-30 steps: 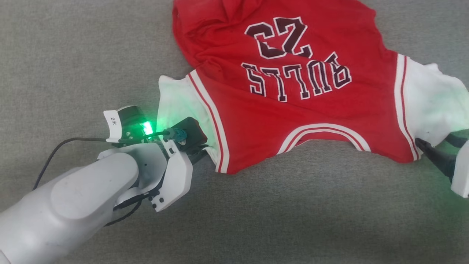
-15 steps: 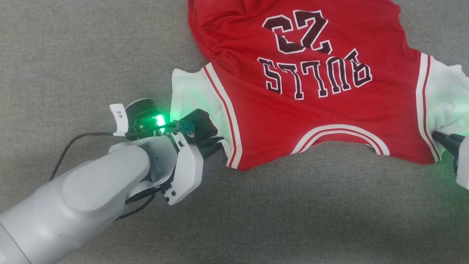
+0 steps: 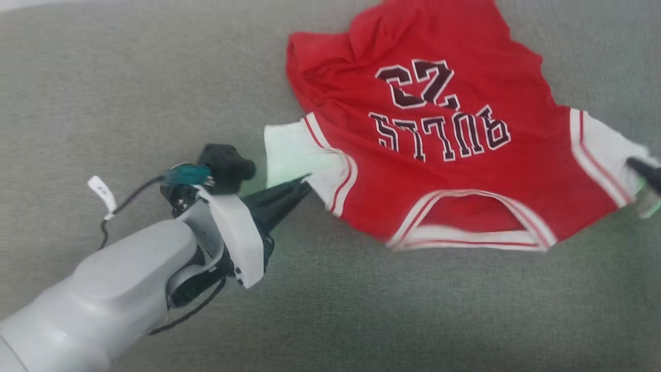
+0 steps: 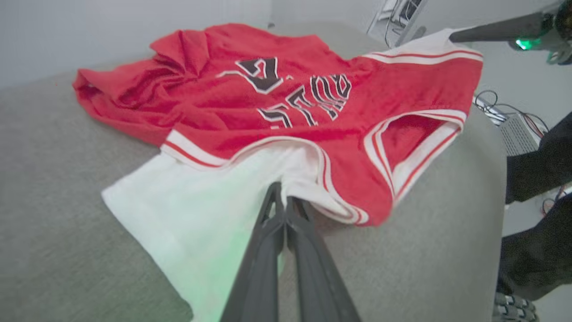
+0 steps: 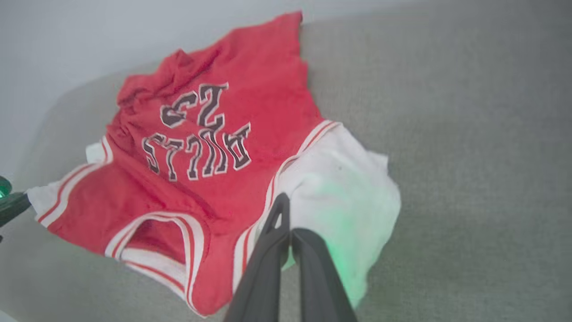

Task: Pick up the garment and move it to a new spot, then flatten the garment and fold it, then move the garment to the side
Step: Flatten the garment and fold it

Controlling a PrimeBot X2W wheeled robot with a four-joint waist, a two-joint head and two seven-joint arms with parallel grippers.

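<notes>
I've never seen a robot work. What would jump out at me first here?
The bright red shirt with black BULLS 23 lettering, lying rumpled on the grey cloth surface, catches the eye first. Then the two dark pincers: the left gripper and the right gripper each pinch a white sleeve at opposite ends, casting a green glow on the cloth.

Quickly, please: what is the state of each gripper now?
Left gripper: closed on the garment's white sleeve.
Right gripper: closed on the garment's other white sleeve.
</notes>
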